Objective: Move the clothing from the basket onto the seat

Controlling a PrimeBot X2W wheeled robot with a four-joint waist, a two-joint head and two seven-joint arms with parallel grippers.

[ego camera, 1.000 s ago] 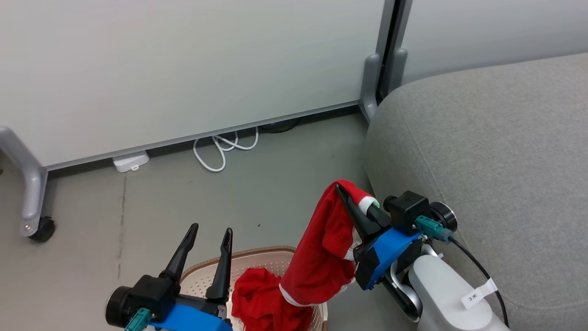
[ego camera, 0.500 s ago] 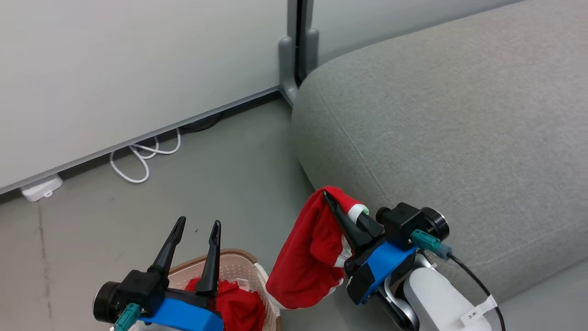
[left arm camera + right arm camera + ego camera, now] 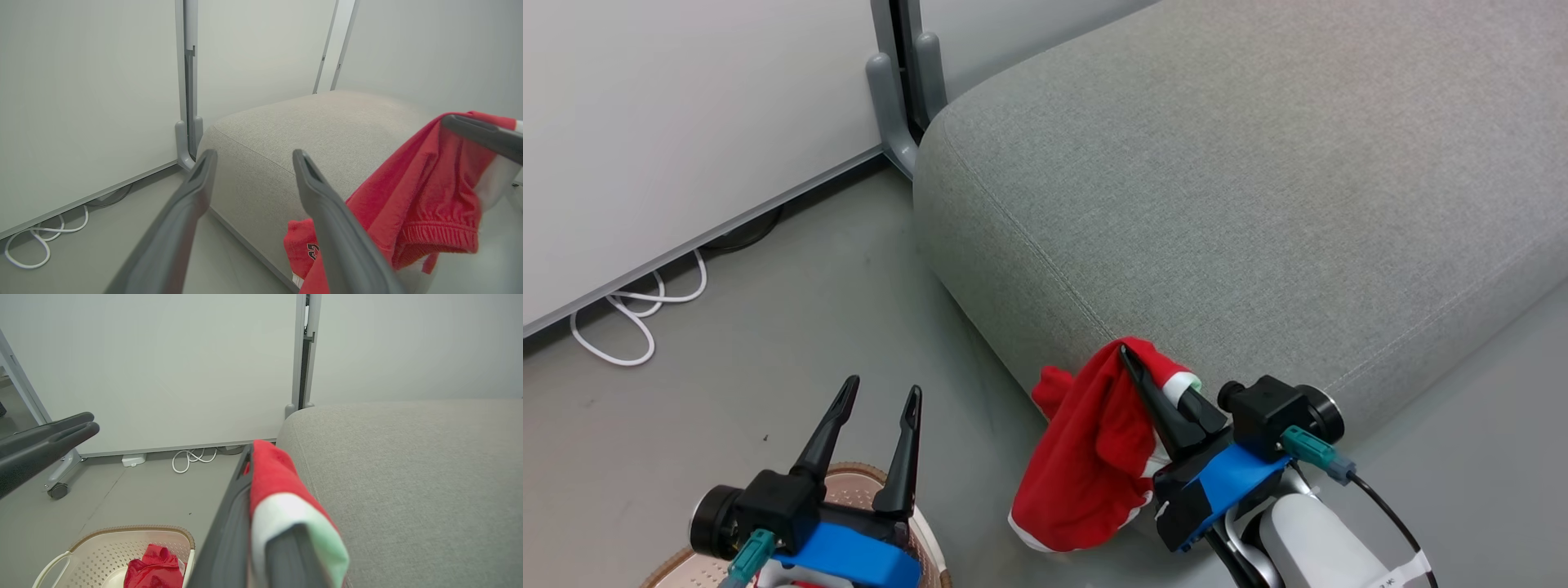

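Head view first: what are we holding?

Our right gripper [image 3: 1158, 367] is clamped on one red garment [image 3: 1086, 457]. Red cloth is pinched between the fingertips, the white trim lies over one finger, and the rest hangs below and to the left of them.

And the seat [image 3: 1258, 204]?

It's just ahead of the fingertips and off to their right. The hanging cloth sits in front of the seat's front face, lower than its top. We cannot tell whether it touches.

So how do we carry this well?

We judge we should raise the wrist before going forward, so the tail clears the edge instead of dragging against it. Then we reach well past the seam, lower until the cloth pools, and only then part the fingers.

Our left gripper [image 3: 883, 385]?

Its fingers are spread with nothing between them, above the basket [image 3: 130, 529]. In the right wrist view, the second garment [image 3: 153, 567] lies inside the basket, below and left of the right gripper's fingers. We should keep the left gripper away from the hanging cloth.

Any risk?

If we let go too near the rounded edge, the garment could slide off.
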